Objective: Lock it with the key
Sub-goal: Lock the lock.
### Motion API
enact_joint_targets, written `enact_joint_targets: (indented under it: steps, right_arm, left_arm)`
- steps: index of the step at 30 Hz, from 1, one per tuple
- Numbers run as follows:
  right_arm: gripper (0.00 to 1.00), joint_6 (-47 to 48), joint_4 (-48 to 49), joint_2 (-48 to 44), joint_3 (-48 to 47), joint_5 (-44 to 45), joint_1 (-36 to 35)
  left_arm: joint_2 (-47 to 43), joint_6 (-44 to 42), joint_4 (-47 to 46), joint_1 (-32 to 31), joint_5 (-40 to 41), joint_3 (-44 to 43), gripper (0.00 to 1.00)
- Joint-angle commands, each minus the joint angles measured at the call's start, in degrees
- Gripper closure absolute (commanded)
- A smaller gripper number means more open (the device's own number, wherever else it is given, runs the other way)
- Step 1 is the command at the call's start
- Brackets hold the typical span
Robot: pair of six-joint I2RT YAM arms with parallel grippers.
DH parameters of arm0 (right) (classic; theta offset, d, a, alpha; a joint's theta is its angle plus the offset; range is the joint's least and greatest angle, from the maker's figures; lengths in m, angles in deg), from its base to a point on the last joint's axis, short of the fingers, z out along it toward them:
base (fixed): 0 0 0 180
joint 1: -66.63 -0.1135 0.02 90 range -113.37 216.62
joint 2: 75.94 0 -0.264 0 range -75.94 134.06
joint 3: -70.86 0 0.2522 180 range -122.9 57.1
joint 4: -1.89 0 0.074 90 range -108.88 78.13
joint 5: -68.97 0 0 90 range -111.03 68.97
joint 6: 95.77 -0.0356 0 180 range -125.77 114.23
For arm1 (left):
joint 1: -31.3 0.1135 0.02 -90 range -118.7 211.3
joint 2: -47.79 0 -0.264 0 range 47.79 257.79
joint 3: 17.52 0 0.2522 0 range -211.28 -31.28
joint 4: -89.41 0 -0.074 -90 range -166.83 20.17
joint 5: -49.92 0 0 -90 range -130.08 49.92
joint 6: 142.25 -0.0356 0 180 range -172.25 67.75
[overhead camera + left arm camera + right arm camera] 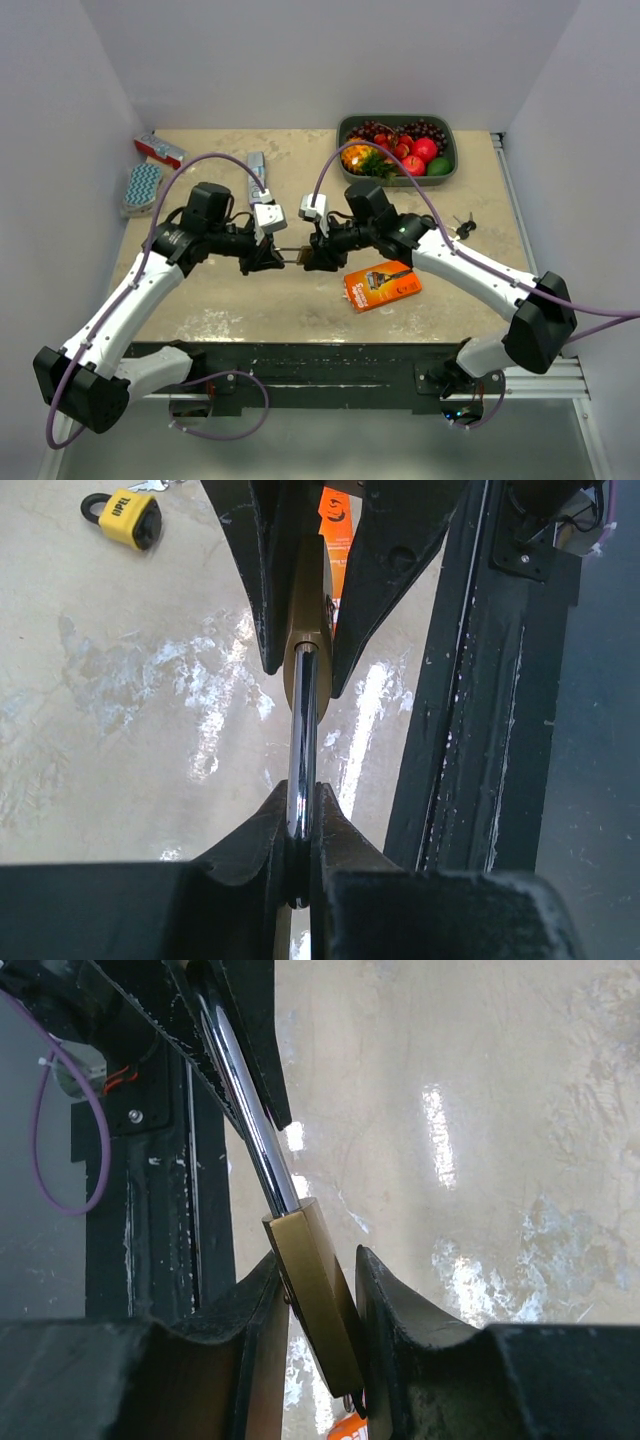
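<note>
Padlock (292, 256) held above the table (200, 300) between both arms: left gripper (302, 805) pinching the shackle (302, 720), right gripper (318, 1270) clamped on the brass body (322, 1320). Keys (463, 225) lying well apart, rightward. Press shackle straight home, keeping both grips square.

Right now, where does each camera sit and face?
Top: above and behind, looking down at the table; left arm and right arm show.
Left wrist: on its arm, facing along the left hand, clamped on the shackle.
Right wrist: on its arm, facing the right hand, clamped on the brass body.
Shared: both wrists see one padlock.
</note>
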Motion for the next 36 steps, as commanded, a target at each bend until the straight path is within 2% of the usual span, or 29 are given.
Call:
enact_joint_targets:
  steps: [1,12,18,23,27,29,30,33,36]
  right_arm:
    - [1.00,0.2,23.3,1.4,-6.4,-13.8,-12.1]
    - [1.00,4.6,22.2,-0.1,-7.0,-16.9,-12.6]
    - [1.00,5.0,22.3,-1.2,-6.5,-17.1,-12.6]
    - [1.00,4.8,19.6,-2.8,-4.9,-15.7,-11.1]
    - [1.00,7.7,10.9,-4.4,-5.6,-14.0,-8.2]
    - [0.78,7.8,7.4,-5.1,-5.1,-12.6,-5.4]
    - [0.52,7.8,6.3,-5.5,-5.1,-12.5,-4.5]
    - [0.20,9.6,0.6,-7.0,-5.6,-11.0,-2.2]
    - [0.12,11.8,-4.0,-8.7,-5.8,-8.7,-1.2]
  left_arm:
    - [2.5,2.1,-27.0,-6.8,-17.8,-1.3,1.00]
    - [3.3,3.4,-36.7,-6.6,-20.7,1.7,1.00]
    - [4.3,2.8,-38.7,-6.6,-21.8,2.0,1.00]
    - [3.6,0.3,-32.4,-3.8,-22.7,0.0,1.00]
    - [1.8,-5.5,-23.0,1.1,-23.0,-0.2,1.00]
    - [1.4,-8.2,-19.3,3.5,-23.4,-1.3,1.00]
    - [1.4,-11.7,-15.1,4.0,-23.2,-1.8,1.00]
    - [1.0,-15.9,-9.5,5.0,-22.3,-2.8,1.00]
    - [0.7,-16.9,-7.6,6.0,-22.5,-3.1,1.00]
